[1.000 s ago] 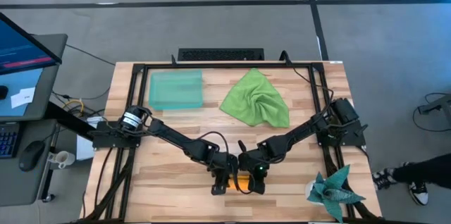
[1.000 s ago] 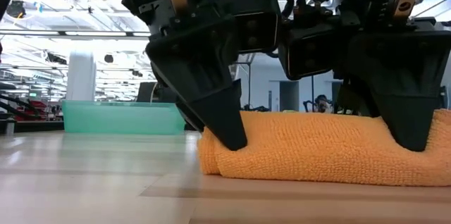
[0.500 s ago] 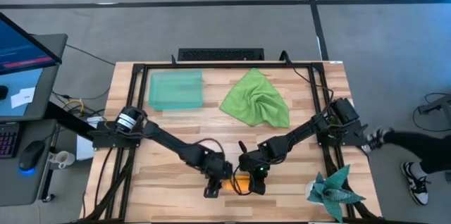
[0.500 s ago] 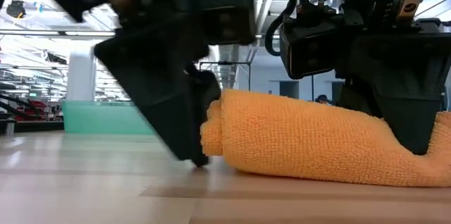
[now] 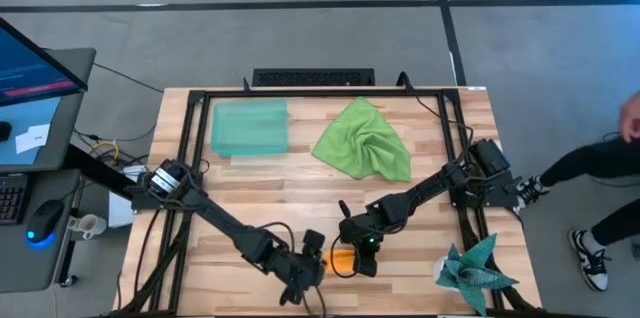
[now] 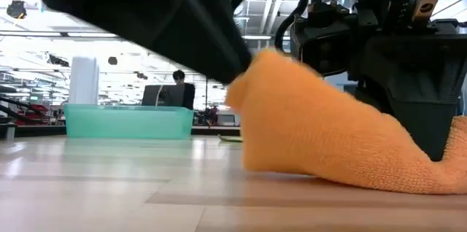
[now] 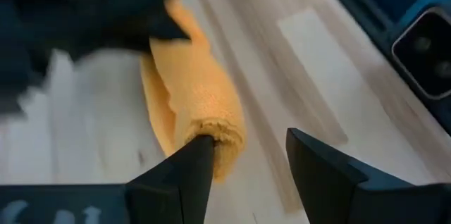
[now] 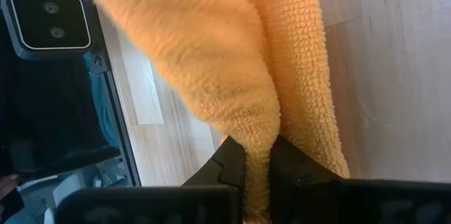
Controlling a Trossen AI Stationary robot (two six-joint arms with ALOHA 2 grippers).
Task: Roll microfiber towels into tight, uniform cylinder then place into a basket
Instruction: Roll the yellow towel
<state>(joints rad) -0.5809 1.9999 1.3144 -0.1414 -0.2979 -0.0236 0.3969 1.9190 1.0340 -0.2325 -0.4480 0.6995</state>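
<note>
- Right tool (image 5: 360, 258) pinches the rolled orange towel (image 5: 343, 256); left tool (image 5: 300, 280) stands open beside its end, holding nothing.
- Rolling looks finished; next, carry it to the basket (image 5: 249, 126).

Nubbly orange terry towel (image 6: 321, 137) – translucent smooth plastic basket (image 5: 249, 127) – on a pale wood-plank table (image 5: 250, 198).

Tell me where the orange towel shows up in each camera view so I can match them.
High: orange towel at the near table edge, mostly hidden between the two grippers.
Low: fills centre and right, its left end lifted.
Left wrist: a roll running away from the open left gripper.
Right wrist: fills the middle of the frame, pinched by the right gripper.
Shared landmark: the right gripper.
</note>
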